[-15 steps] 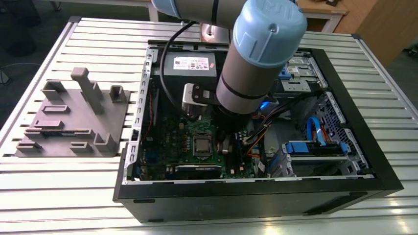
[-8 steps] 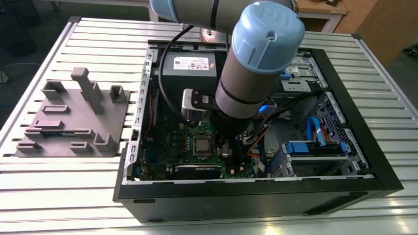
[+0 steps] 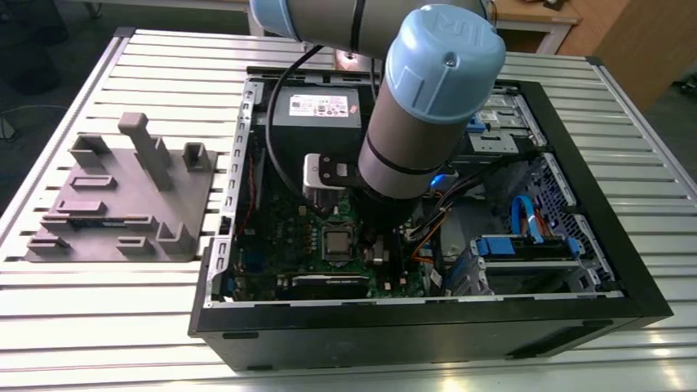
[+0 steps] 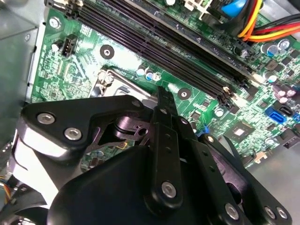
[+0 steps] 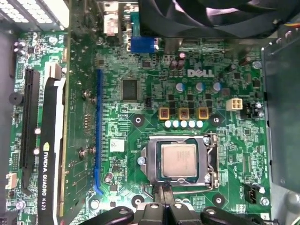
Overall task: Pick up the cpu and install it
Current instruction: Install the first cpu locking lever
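1. The cpu (image 5: 178, 160), a small flat square chip with a silvery-grey metal top, lies flat inside the dark square socket frame (image 5: 149, 161) on the green motherboard (image 5: 140, 101). It looks level and square to the frame.
2. The black gripper (image 5: 164, 190) hangs just beside the edge of that frame. In the first wrist view its fingers are drawn together and I see nothing between them, so I read it as clenched and empty. The second wrist view has the gripper (image 4: 161, 93) low over the board.
3. My judgement is that pick-up and placement are done and we are at the seating end of the installation. I cannot tell whether the frame is latched down over the chip.
4. In the exterior view the arm reaches down into the open black computer case (image 3: 436, 322) on the slatted metal table (image 3: 109, 327).
5. As for writing, there is white lettering printed on the motherboard, white print along a black expansion card (image 5: 47, 154), and a white label (image 3: 317, 105) on the grey power supply box.
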`<act>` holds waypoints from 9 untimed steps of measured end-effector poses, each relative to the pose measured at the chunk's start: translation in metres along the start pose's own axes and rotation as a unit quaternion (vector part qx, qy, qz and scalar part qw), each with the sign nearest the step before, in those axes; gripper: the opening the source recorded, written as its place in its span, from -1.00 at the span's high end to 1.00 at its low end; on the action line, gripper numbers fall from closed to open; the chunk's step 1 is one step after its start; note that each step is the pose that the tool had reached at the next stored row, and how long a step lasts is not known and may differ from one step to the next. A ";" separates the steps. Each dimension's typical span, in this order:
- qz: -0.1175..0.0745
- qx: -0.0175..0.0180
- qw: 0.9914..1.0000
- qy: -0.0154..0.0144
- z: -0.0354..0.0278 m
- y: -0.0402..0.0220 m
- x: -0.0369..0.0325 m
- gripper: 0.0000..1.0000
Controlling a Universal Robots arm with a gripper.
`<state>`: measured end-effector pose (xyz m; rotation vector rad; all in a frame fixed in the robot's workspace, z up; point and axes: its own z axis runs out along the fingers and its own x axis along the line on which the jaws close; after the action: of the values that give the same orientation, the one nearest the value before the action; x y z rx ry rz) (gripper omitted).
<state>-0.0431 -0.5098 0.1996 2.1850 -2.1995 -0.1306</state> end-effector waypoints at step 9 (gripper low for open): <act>-0.004 0.001 1.000 0.001 0.0033 0.0012 0.0004 0.80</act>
<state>-0.0446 -0.5100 0.1964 2.1939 -2.1927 -0.1268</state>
